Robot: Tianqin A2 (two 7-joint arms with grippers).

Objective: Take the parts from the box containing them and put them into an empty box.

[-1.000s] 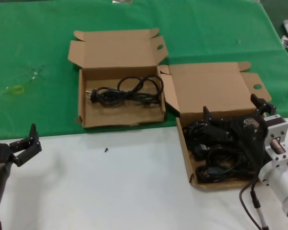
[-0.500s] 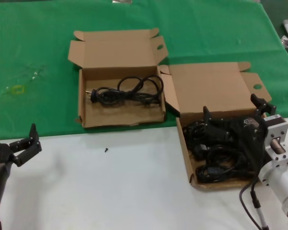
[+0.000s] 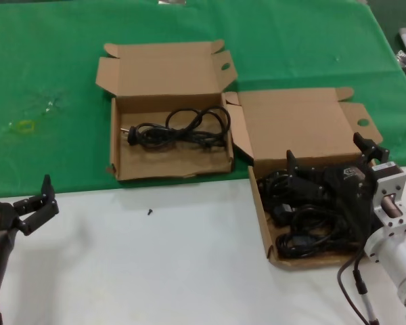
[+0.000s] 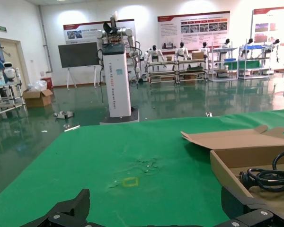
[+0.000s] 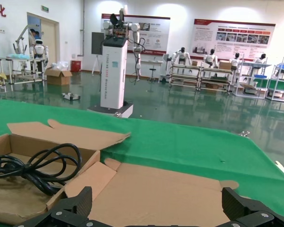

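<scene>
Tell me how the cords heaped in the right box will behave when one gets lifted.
The cords will probably flop and dangle, since each is a thin looped cable. They lie tangled in the right box, so one may drag others up. The right hand sits open over the heap; a plug looks like the firmest grip.

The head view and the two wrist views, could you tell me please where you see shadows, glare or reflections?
Head view: the right pincer and cords merge into one dark mass in the right box; soft shadow lies beside the left pincer. Left wrist view: the hall floor mirrors ceiling lights. Right wrist view: the same glossy reflections behind the green cloth.
</scene>
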